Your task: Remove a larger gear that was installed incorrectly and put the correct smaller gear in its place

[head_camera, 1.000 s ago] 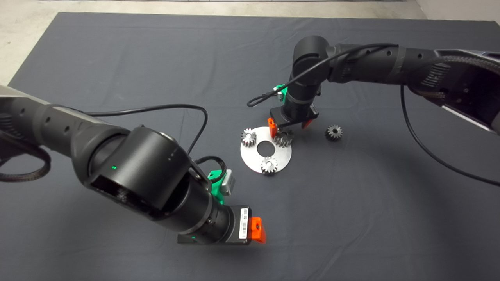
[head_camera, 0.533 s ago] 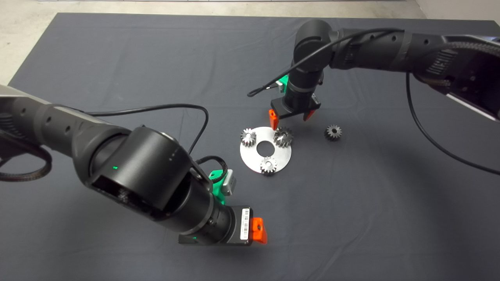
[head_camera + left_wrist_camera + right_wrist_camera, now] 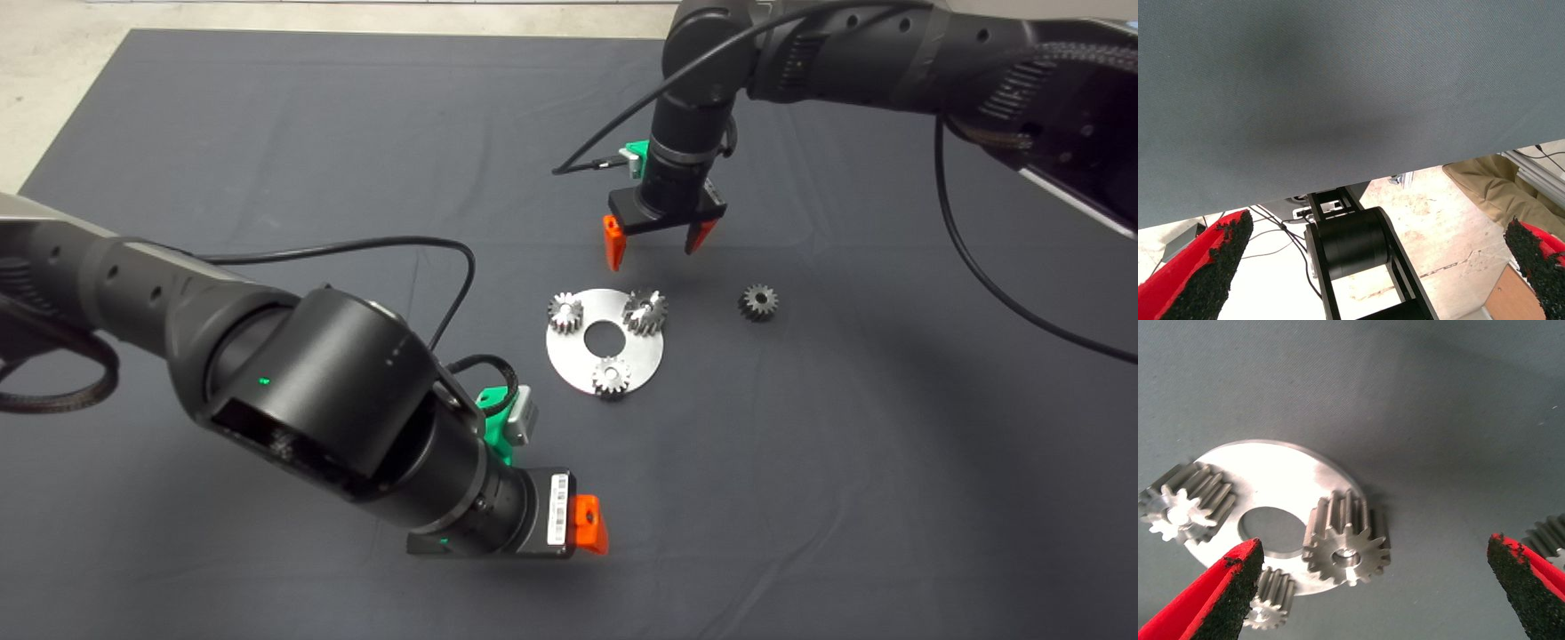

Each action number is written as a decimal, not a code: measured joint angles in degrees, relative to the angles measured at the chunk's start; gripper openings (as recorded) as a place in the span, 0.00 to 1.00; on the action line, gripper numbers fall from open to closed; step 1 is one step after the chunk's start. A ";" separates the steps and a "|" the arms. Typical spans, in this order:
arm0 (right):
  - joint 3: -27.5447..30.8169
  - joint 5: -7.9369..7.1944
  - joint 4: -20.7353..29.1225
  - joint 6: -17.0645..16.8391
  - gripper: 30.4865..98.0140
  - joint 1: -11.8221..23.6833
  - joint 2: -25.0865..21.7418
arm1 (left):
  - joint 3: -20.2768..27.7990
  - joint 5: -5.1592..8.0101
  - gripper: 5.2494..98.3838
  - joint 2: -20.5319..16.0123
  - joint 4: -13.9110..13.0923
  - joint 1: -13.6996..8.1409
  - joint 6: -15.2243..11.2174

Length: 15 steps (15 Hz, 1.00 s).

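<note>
The larger gear [image 3: 645,311] with flared teeth sits on the round silver plate [image 3: 578,356], at its far right; it also shows in the right wrist view [image 3: 1346,543]. The smaller gear [image 3: 758,302], dark grey, lies on the mat to the right of the plate, and its edge shows in the right wrist view [image 3: 1548,543]. My right gripper [image 3: 652,256] is open and empty, hovering above and just beyond the larger gear; in its wrist view [image 3: 1373,545] the fingers [image 3: 1238,587] stand wide apart. My left gripper [image 3: 587,524] is open and idle near the front of the mat.
Two brighter small silver gears [image 3: 564,313] [image 3: 612,376] sit on the plate at its left and near side. The plate has a centre hole [image 3: 605,336]. The left wrist view shows the mat's edge and the floor beyond, with the robot's base.
My right gripper has risen and drawn back from the larger gear, staying open. The larger gear remains on the plate. The left arm has not moved.
</note>
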 measured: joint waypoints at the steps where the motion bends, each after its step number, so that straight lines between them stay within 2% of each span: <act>1: -0.26 0.00 0.39 -0.19 0.86 0.00 0.17 | 0.00 0.00 0.99 0.00 -0.02 -0.02 0.00; 9: -0.15 0.00 2.91 -0.08 0.86 -1.46 0.91 | -0.02 0.04 0.99 -0.01 -0.02 -0.02 0.02; 15: 5.65 0.02 3.38 3.43 0.86 -1.60 -0.24 | -0.11 0.02 0.99 -0.21 -0.02 -0.01 0.02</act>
